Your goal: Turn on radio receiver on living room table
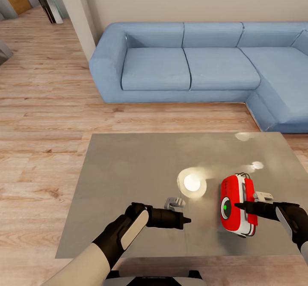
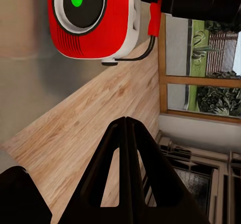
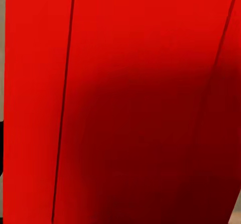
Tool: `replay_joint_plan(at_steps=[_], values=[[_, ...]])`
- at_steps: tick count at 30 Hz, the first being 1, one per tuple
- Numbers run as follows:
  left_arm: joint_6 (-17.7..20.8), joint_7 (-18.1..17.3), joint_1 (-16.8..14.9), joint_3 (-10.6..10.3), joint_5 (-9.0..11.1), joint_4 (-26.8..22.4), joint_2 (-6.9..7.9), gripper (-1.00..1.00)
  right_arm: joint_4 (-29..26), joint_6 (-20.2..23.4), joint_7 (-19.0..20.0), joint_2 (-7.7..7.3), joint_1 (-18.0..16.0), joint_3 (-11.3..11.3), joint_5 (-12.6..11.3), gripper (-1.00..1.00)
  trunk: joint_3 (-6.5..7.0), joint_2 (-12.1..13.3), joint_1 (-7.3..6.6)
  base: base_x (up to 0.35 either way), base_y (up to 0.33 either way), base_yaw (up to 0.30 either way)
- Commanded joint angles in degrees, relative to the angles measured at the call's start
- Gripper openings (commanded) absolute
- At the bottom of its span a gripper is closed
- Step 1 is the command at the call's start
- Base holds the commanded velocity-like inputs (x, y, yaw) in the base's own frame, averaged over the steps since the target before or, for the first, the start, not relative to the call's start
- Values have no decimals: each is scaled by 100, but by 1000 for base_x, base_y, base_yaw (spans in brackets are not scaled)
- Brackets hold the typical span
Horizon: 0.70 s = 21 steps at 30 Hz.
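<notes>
Glossy table point(image 1: 128, 183); right gripper point(image 1: 239, 207) touching radio receiver point(image 1: 233, 198).

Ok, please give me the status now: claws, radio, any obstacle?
Right claw shut, tip at the radio receiver; dial shows a green light. Left claw shut, hovering over the table, apart from the radio. Nothing between them.

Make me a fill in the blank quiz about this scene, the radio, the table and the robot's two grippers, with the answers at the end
1. The radio receiver lies on the table, and the light in its dial glows ____.
2. The ____ gripper has its tip at the radio.
3. The left gripper hangs above the table with its fingers ____.
4. Beyond the table stands a sofa coloured ____.

Missing words: green; right; together; blue
</notes>
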Motion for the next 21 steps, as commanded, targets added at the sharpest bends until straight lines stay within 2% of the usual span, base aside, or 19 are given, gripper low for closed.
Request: replay_joint_plan(at_steps=[1, 10, 16, 21], values=[[0, 0, 0, 0, 0, 0, 0, -100, 4, -6, -8, -1, 3, 6, 44, 100, 0, 0, 0, 0, 0, 0], [0, 0, 0, -2, 0, 0, 0, -100, -70, 48, 21, -48, 3, 6, 62, 100, 0, 0, 0, 0, 0, 0], [7, 0, 0, 3, 0, -16, -7, -100, -443, 154, 66, -81, 3, 2, 66, 100, 0, 0, 0, 0, 0, 0], [10, 0, 0, 6, 0, -27, -16, -100, -1093, 767, 223, -156, 3, -31, 66, 100, 0, 0, 0, 0, 0, 0]])
